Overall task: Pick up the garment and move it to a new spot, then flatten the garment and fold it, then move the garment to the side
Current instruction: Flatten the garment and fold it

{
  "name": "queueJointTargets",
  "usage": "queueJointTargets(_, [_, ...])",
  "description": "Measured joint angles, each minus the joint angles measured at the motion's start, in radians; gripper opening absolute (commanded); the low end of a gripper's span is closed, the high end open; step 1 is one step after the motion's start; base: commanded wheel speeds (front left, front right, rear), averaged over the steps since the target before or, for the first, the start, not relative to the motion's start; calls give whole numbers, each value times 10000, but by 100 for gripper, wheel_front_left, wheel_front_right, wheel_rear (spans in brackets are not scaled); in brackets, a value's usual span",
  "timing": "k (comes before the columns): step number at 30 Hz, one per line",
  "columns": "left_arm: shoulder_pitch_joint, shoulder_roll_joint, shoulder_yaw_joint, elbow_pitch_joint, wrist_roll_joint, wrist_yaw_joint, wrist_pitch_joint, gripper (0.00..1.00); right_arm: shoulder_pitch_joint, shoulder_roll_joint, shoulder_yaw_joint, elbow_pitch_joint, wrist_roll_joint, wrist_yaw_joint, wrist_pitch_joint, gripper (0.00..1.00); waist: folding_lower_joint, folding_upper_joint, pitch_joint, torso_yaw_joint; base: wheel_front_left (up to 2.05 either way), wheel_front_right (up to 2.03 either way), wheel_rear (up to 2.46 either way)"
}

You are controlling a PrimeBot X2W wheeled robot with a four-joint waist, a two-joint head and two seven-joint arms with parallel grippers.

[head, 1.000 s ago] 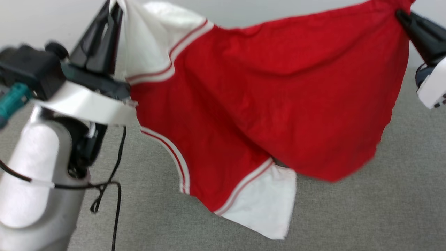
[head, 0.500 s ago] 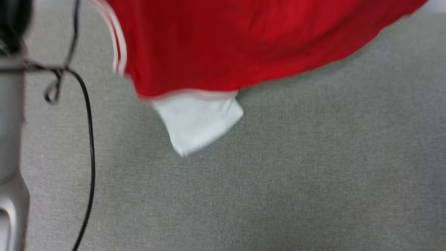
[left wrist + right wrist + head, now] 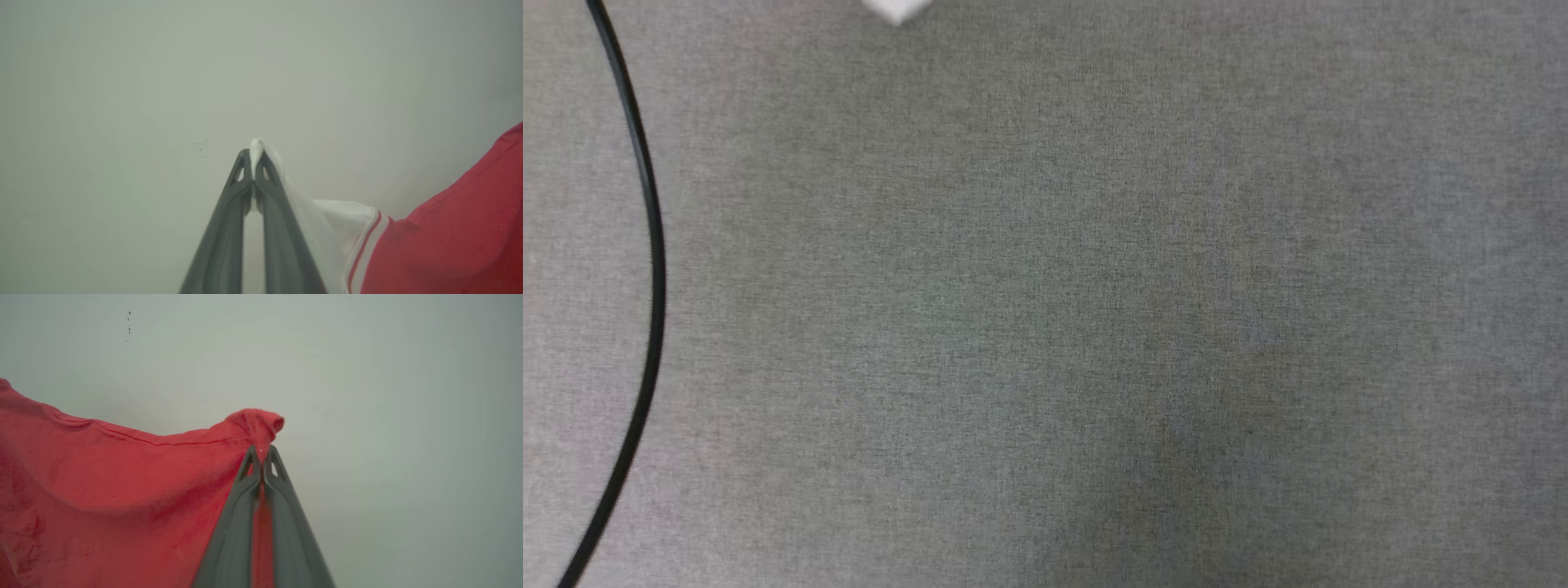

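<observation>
Below us lies a grey woven surface, flecked like carpet or upholstery cloth; we cannot tell which. It is lit evenly, and we see a soft darker patch toward its lower middle. In both wrist views we face a plain pale grey-green wall, smooth and matte, dimmer toward the corners of the picture. We note a small cluster of dark specks on it in the left wrist view, and a short vertical row of specks high in the right wrist view.
</observation>
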Motion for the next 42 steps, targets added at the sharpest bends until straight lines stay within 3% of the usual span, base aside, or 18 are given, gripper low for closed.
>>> queueJointTargets(9, [-1099, 192, -851, 1499, -309, -12, -815, 0, -1475, 249, 683, 1948, -288, 0, -869, 0, -1, 0, 401, 29, 0, 0, 0])
queueJointTargets(20, [255, 491, -2111, 2140, -1417, -12, -1653, 0, -720, 169, 2318, 3315, 602, 0, -1925, 0, -2, 0, 760, 182, 0, 0, 0])
queueJointTargets(32, [4047, 859, -2050, 821, -2420, 61, -1883, 0, 2365, -424, 3902, 3005, 2109, 0, -2813, 0, -5, 0, -285, 183, 0, 0, 0])
queueJointTargets(42, [8794, 1262, -1973, -1494, -3020, 1166, -1891, 0, 5803, -821, 4447, 2127, 3083, 0, -3160, 0, -6, 1, -1838, 100, 0, 0, 0])
